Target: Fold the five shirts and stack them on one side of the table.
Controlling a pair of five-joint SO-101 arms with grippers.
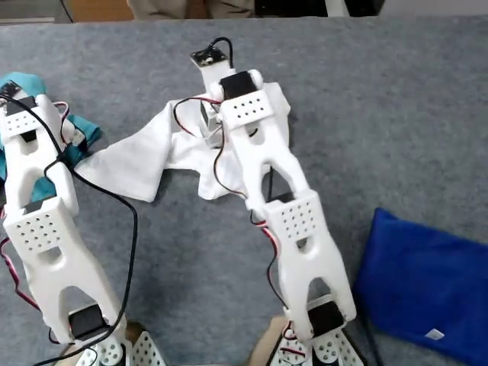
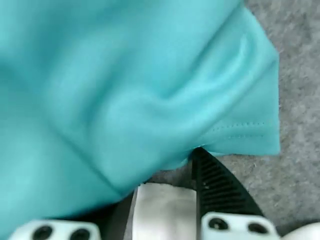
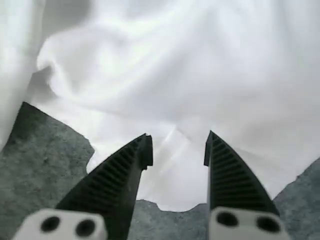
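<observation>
I think the white shirt [image 1: 130, 164] is the one being folded now. It lies crumpled in the middle of the table [image 1: 366, 114], and the right gripper [image 3: 175, 145] hangs just over it, partly open with nothing in it, so next it should come down and pinch an edge. The view from above also shows a blue shirt [image 1: 423, 282] lying folded on the right side and a teal shirt [image 1: 82, 137] at the left edge. The left wrist view shows the teal cloth right up against the left gripper [image 2: 155, 172], but I cannot tell if it is holding it.
</observation>
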